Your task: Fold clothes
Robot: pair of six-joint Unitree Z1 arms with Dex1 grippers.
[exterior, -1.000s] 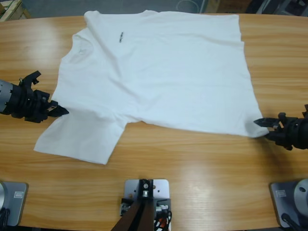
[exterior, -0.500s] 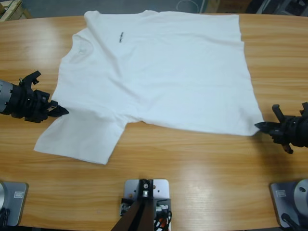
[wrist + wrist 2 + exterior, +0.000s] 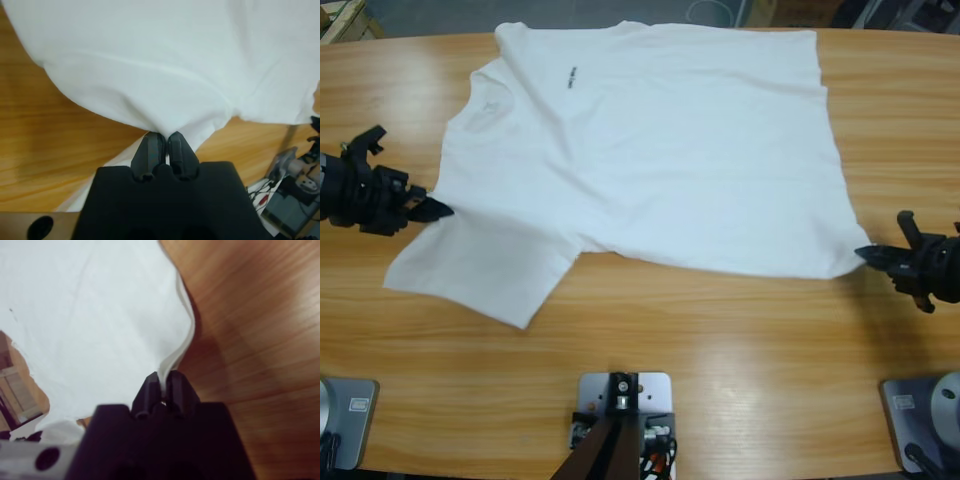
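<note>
The clothes are one white T-shirt [image 3: 650,150] lying flat on the wooden table [image 3: 720,350], collar at the upper left with a small dark mark [image 3: 568,77]. My left gripper [image 3: 438,208] is at the shirt's left edge by the near sleeve, shut on a pinch of the cloth [image 3: 150,100]; the left wrist view shows its black jaws [image 3: 162,137] closed on the fabric. My right gripper [image 3: 865,254] holds the lower right hem corner, jaws shut on the hem edge [image 3: 177,347] in the right wrist view [image 3: 163,376].
The shirt's far edge [image 3: 660,28] runs along the back of the table. Bare wood lies along the table's near side [image 3: 740,400] and beyond both sides of the shirt.
My left gripper has drawn back left and slightly up, dragging the near sleeve with it. The right gripper has shifted a little right, pulling the hem corner taut.
</note>
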